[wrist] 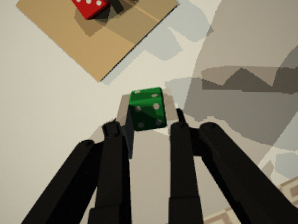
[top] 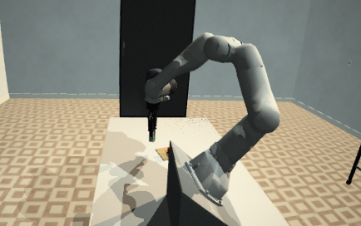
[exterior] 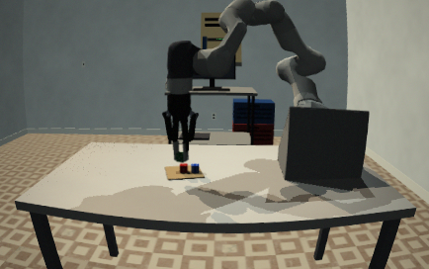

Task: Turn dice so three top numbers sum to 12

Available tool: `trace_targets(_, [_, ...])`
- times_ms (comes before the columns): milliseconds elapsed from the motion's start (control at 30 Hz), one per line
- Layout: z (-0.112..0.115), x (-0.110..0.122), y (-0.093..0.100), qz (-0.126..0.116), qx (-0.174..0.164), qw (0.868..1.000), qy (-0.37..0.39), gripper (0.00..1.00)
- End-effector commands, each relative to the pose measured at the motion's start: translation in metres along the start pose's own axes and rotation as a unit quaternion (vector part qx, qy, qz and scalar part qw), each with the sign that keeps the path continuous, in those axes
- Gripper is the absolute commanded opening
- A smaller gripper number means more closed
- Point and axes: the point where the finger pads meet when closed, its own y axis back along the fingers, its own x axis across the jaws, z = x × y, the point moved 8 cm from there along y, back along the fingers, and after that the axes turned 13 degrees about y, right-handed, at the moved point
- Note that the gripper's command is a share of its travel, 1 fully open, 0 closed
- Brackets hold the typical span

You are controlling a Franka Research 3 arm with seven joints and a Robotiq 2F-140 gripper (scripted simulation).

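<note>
Currently I have the Robotiq gripper (top: pixel 151 139) (exterior: pixel 181 154) (wrist: pixel 148 104) pinching the green die (top: pixel 154 139) (exterior: pixel 181 156) (wrist: pixel 147 109) between its two fingertips, held up in the air, clear of the tabletop (top: pixel 125 129) (exterior: pixel 119 168) (wrist: pixel 45 115). The fingers point down in the exterior view. In the wrist view the green die looks tipped relative to the camera: a lit face with pips along the top edge, a darker face with four visible pips toward me.

Red die (top: pixel 169 149) (exterior: pixel 184 168) (wrist: pixel 91 7) and blue die (exterior: pixel 195 168) both sit on the tan square mat (top: pixel 161 154) (exterior: pixel 184 175) (wrist: pixel 100 65), side by side, near each other; can't tell if they touch. Blue is on the base side of red in the exterior view. Mat lies on the white tabletop. Top view: the dark mounting block (top: pixel 175 183) (exterior: pixel 326 143) cuts off part of the mat. Wrist view: red die is cropped at the upper edge, white pips showing, full count not readable; the mat is cropped too.

Green die is off the mat surface, near it in the exterior view. Grey arm (top: pixel 254 79) (exterior: pixel 297 37) arches up from the block and over to the gripper. Top numbers too small to total.
</note>
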Motion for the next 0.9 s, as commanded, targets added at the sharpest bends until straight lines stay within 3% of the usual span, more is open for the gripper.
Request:
trace_targets(0, [0.008,0.001,0.000,-0.001,-0.001,0.997,-0.077,0.16])
trace_targets(333, [0.030,0.002,-0.002,-0.004,-0.002,0.985,-0.170,0.16])
trace_targets(600, [0.030,0.002,-0.003,-0.007,-0.008,0.985,-0.173,0.16])
trace_targets(733, [0.024,0.004,-0.004,-0.022,-0.039,0.984,-0.173,0.16])
trace_targets(867, [0.013,0.011,-0.008,-0.049,-0.103,0.978,-0.172,0.16])
